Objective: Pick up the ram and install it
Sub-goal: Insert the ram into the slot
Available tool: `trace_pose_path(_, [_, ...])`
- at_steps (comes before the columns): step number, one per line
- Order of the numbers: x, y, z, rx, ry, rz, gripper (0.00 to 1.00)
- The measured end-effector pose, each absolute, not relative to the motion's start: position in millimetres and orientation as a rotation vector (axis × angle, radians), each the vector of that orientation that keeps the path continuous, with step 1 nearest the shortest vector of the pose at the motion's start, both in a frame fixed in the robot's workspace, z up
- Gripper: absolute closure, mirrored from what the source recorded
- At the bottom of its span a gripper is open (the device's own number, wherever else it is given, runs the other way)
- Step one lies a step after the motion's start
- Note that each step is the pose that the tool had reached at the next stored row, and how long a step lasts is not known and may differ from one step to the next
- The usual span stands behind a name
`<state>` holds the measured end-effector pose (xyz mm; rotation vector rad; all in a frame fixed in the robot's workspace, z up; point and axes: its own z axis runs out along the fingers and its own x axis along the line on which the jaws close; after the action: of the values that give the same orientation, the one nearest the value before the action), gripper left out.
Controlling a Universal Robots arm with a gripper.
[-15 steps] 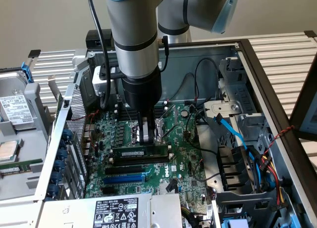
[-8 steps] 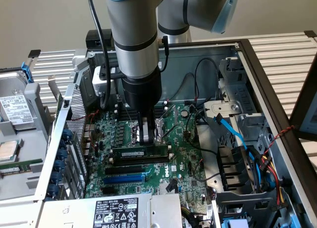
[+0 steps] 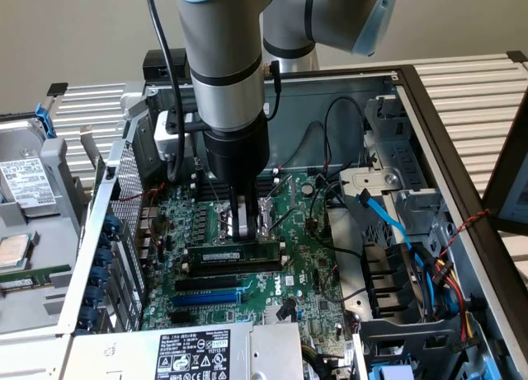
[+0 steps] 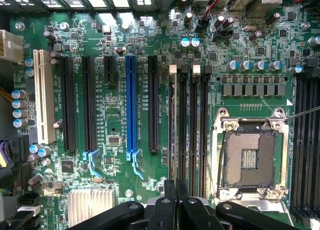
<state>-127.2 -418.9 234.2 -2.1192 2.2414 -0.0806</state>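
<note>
The ram is a long green stick with a white label. It stands on edge in a black slot on the motherboard, just ahead of the CPU socket. My gripper comes straight down onto its top edge, right of its middle, and its fingers are shut on that edge. In the wrist view the ram shows edge-on as a thin line between white slot clips, and it runs in between my fingertips of the gripper.
Black slots and a blue slot lie beside the ram. The open CPU socket is on the other side. Blue and black cables hang at the exterior view's right. A hard drive and another green stick lie outside the case.
</note>
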Motion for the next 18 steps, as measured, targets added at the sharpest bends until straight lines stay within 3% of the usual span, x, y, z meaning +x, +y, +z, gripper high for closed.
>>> trace_pose_path(18, [-127.3, -417.6, 232.8, -2.124, 2.243, -0.087, 0.88])
